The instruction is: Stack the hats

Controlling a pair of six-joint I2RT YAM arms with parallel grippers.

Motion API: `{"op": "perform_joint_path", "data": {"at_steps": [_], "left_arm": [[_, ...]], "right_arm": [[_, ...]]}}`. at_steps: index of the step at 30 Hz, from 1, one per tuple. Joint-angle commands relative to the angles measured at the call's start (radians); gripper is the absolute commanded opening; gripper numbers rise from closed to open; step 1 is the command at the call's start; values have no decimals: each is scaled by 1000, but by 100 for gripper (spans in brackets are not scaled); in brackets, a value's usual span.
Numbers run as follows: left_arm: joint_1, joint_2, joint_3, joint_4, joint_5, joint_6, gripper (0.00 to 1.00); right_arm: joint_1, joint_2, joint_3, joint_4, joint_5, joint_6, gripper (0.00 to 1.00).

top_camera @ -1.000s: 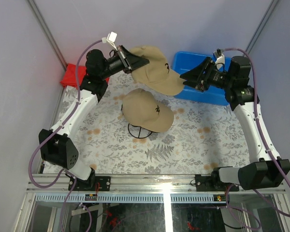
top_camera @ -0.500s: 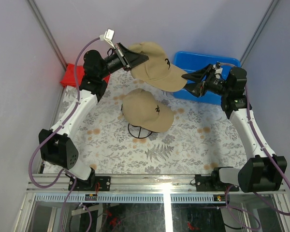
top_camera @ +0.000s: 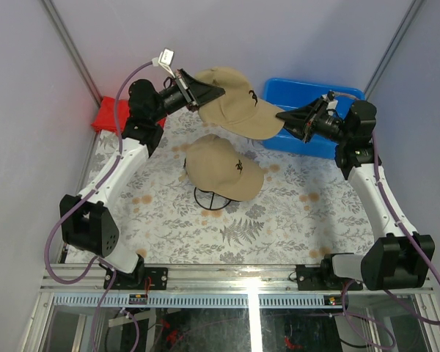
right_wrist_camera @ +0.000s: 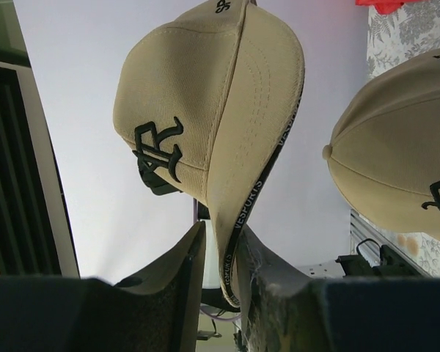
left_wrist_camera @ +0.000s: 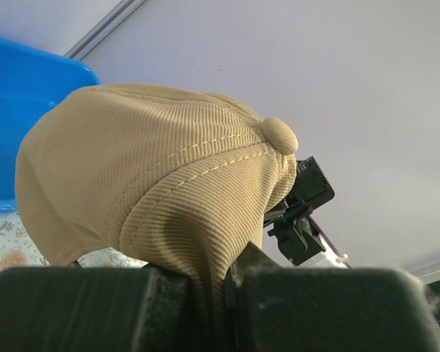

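Observation:
My left gripper is shut on the back of a tan cap and holds it in the air at the back of the table. The fabric is pinched between its fingers in the left wrist view. My right gripper is open, its jaws close on either side of that cap's brim; a sliver of gap shows beside the left finger. A second tan cap sits on the black wire stand below. The purple and black caps are out of view.
A blue bin stands at the back right, behind the right gripper. A red folded cloth lies at the back left edge. The enclosure walls are close behind the held cap.
My right gripper stayed at the held cap's brim and its jaws narrowed around it. The left gripper tilted the cap slightly; the cap on the stand has not moved.

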Motion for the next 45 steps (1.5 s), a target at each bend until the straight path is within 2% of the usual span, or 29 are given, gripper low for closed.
{"op": "perform_joint_path", "data": {"at_steps": [1,2,7,9,12,13,14,17,20,25,29,32,37,45], "left_arm": [[-1,-37,-15,92,-10,-9,1],[-2,-36,-17,92,-12,-9,1],[-8,-35,-26,88,-16,-6,1],[-6,-43,-32,66,-20,3,6],[34,-73,-47,-35,-36,53,35],[63,-90,-64,-74,-45,81,55],[104,-113,-89,-120,-57,107,63],[277,-203,-238,-228,-98,135,74],[397,-269,-349,-332,-141,154,75],[406,-300,-405,-528,-229,251,76],[415,-294,-444,-621,-170,304,75],[415,-276,-477,-664,-95,327,70],[406,-280,-532,-731,-9,376,69],[287,-198,-514,-694,-17,372,72]], "right_arm": [[13,-9,19,81,-46,40,28],[20,-8,17,83,-45,40,25],[43,6,26,102,-40,48,0],[48,11,34,108,-39,46,0],[48,18,57,113,-36,49,0],[48,24,77,117,-40,49,0],[48,31,94,116,-44,48,0],[48,54,136,93,-51,36,0],[48,83,168,86,-59,34,0],[52,139,225,79,-81,32,0],[61,175,270,73,-89,27,0],[62,192,281,74,-88,26,0],[69,215,298,74,-86,27,0],[118,231,319,48,-64,10,0]]}}
